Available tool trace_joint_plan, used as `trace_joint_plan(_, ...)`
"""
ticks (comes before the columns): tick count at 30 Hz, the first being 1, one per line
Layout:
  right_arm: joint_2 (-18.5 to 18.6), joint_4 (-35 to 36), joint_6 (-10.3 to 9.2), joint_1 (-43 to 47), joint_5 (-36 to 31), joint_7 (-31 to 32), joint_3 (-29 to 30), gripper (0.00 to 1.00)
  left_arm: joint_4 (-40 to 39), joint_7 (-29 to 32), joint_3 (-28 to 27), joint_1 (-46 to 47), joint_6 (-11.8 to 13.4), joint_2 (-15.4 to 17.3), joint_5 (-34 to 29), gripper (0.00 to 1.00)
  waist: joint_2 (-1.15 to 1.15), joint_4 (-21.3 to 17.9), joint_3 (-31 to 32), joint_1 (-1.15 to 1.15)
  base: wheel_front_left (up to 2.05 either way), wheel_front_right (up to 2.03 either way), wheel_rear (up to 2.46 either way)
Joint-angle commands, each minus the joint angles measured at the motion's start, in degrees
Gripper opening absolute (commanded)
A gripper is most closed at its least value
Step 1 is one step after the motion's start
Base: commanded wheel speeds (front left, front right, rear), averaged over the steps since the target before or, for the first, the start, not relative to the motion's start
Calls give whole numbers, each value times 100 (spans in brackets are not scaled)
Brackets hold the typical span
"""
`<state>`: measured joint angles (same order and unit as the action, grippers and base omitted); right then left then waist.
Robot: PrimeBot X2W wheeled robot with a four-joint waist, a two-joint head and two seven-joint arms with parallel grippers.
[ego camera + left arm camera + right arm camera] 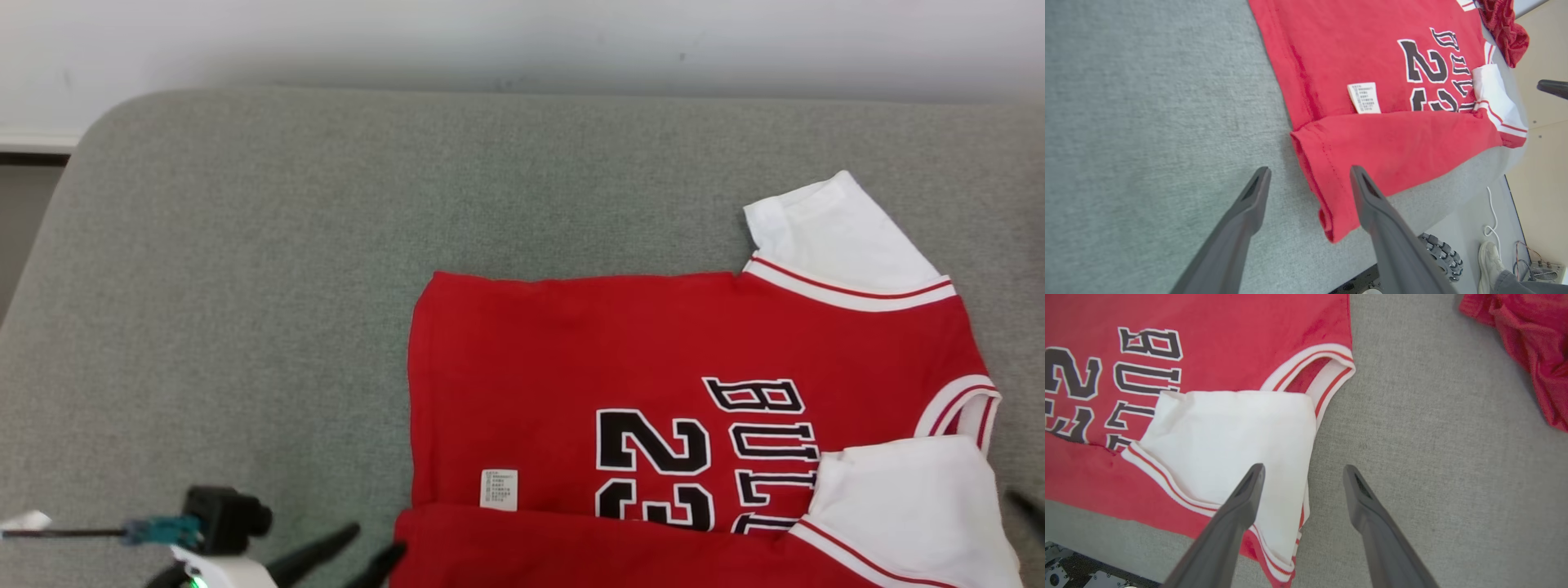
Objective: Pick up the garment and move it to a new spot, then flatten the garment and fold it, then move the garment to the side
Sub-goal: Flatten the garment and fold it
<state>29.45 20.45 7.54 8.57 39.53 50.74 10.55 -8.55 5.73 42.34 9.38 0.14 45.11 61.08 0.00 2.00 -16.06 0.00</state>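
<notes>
Red Bulls jersey (571, 351) spread on grey padded surface (245, 245), near edge folded over the number 23; left gripper (1310, 171) wide apart, empty, at the folded hem corner; right gripper (1303, 468) equally wide, empty, at the white sleeve (1229, 437) edge.

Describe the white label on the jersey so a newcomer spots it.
On the grey fabric surface lies a red basketball jersey. By its folded-up near edge, left of the black 23, sits a small white rectangular label. Unlike the plain white sleeves, it carries tiny print.
</notes>
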Motion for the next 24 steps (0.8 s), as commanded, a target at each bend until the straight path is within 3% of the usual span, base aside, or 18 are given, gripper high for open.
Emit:
trace_joint_plan(1, 2, 52, -11, -177, 50, -39, 59, 100, -49, -45, -72, 66, 23, 58, 10, 100, 0, 53, -108, 0, 0, 0, 0)
trace_joint_plan(4, 54, 205, -11, -750, -1, -103, 44, 100, -58, -153, -334, 443, 135, 175, -184, 100, 0, 165, -383, 0, 0, 0, 0)
trace_joint_plan(10, 237, -113, -11, -2274, -598, -50, -375, 100, 353, -86, -487, 1620, 123, -345, -461, 100, 0, 498, -1047, 0, 0, 0, 0)
trace_joint_plan(17, 289, -1001, -11, -3828, -1510, -243, -921, 100, 1135, -38, -287, 2819, -224, -1165, -702, 100, 0, 856, -1650, 0, 0, 0, 0)
trace_joint_plan(24, 127, -2098, -11, -4729, -1943, -426, -1112, 100, 1522, 79, -22, 3475, -519, -1633, -766, 100, 0, 1020, -1848, 0, 0, 0, 0)
